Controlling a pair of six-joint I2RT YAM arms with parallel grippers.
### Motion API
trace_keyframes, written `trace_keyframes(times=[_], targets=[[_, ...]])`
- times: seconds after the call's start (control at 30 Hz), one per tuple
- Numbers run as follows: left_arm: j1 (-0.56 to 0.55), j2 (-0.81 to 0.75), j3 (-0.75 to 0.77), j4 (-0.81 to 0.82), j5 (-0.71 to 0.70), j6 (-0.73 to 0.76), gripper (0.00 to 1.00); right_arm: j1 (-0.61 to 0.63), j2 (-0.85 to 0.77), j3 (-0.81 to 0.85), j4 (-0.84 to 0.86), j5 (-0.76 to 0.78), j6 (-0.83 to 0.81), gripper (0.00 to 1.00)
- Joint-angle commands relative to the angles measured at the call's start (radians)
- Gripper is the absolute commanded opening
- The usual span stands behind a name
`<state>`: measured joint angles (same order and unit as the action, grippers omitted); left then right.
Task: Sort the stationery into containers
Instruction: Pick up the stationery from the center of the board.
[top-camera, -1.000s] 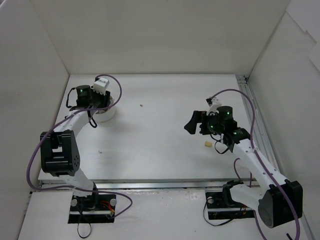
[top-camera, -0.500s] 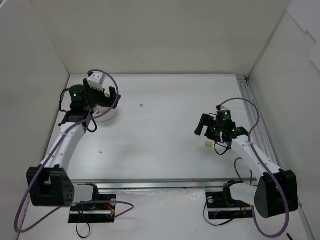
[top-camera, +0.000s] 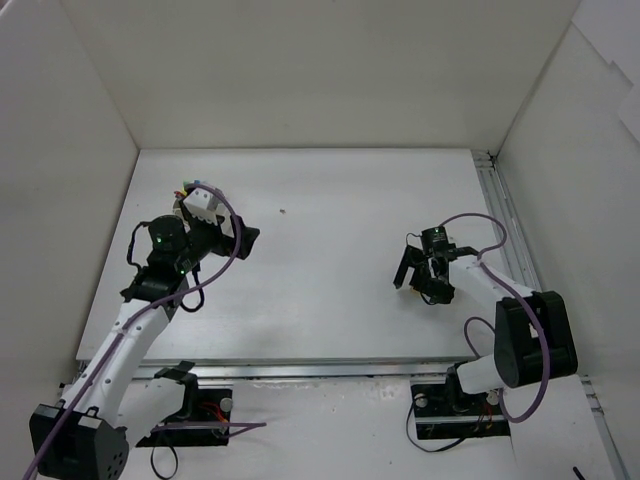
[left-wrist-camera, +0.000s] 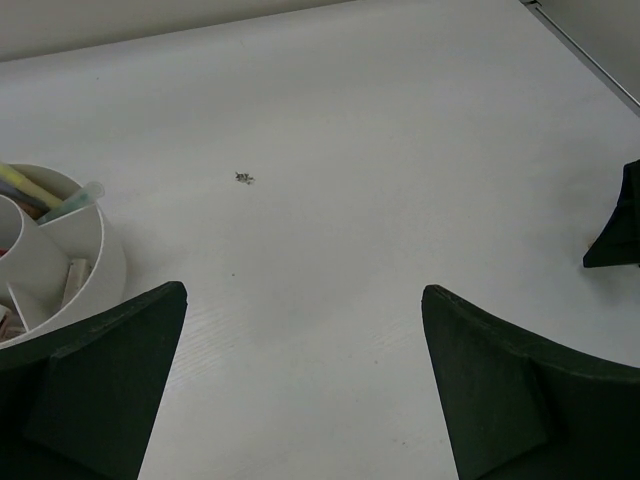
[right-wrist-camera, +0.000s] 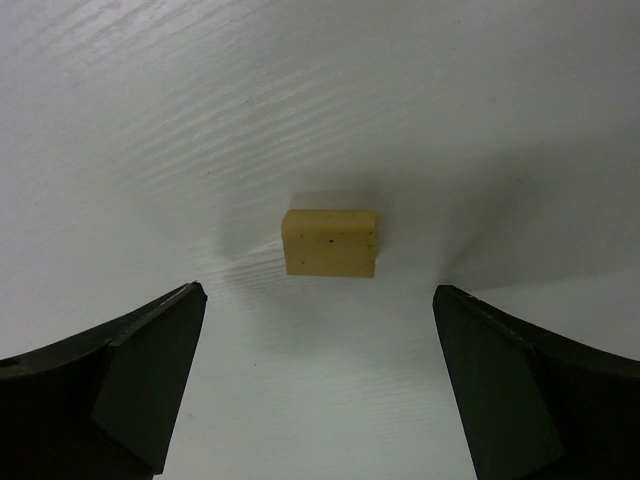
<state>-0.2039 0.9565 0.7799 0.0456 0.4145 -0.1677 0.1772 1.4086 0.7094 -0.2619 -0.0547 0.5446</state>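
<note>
White tabletop (top-camera: 330, 290) carries a tan eraser block (right-wrist-camera: 329, 241) on its right side, lying between the wide-spread jaws of the right gripper (right-wrist-camera: 318, 292). It should descend squarely and centred, then pinch the block's ends gently. Left gripper (left-wrist-camera: 302, 292) gapes empty near the white tub (left-wrist-camera: 95, 275), far left.

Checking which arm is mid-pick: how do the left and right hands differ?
The right hand is centred on a tan eraser; the left hand faces bare table, the white tub at its side. The right hand looks steeply down, the left hand out across the table. Both are open and empty.
</note>
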Motion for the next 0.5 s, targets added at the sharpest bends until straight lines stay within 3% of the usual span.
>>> trace_keyframes(times=[0.0, 0.07, 0.1, 0.2, 0.23, 0.47], targets=[[-0.02, -0.033, 0.03, 0.034, -0.007, -0.013, 1.0, -0.002, 0.026, 0.05, -0.017, 0.098, 0.012, 0.95], [-0.029, -0.05, 0.019, 0.045, -0.002, 0.003, 0.99, 0.002, 0.047, 0.064, -0.02, 0.111, 0.003, 0.77], [-0.04, -0.055, 0.015, 0.049, -0.017, 0.005, 0.99, 0.004, 0.055, 0.068, -0.02, 0.125, 0.005, 0.62], [-0.049, -0.071, 0.019, 0.028, -0.054, 0.011, 0.99, 0.019, 0.076, 0.084, -0.022, 0.151, -0.009, 0.47], [-0.049, -0.073, 0.021, 0.008, -0.06, 0.016, 0.99, 0.025, 0.078, 0.087, -0.023, 0.151, -0.015, 0.37], [-0.058, -0.12, 0.01, 0.008, -0.051, 0.014, 0.99, 0.039, 0.081, 0.101, -0.016, 0.112, -0.083, 0.15]])
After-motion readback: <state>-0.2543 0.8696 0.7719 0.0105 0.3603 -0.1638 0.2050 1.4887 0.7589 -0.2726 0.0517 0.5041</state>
